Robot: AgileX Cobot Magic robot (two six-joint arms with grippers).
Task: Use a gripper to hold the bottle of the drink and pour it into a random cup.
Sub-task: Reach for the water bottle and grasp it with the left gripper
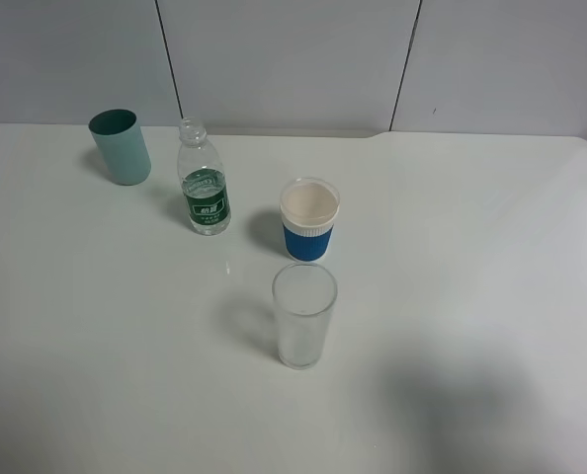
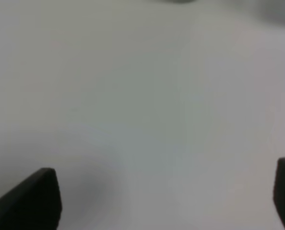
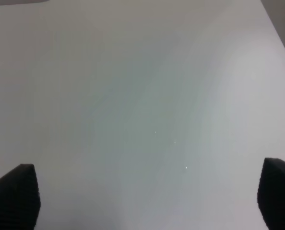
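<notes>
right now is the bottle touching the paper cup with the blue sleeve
Apart. The exterior high view shows a strip of bare table between the bottle and the paper cup.

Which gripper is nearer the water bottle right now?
Probably left, but unconfirmed: the water bottle stands on the left arm's side. Neither gripper shows overhead; left gripper and right gripper face only table.

Bright, even light on the white table (image 1: 491,227), high view sharp: the cup (image 1: 304,316) casts a faint soft shadow to its left there, a broad dim patch lies near its lower right, left wrist view blurred all over, right wrist view somewhat crisper.
</notes>
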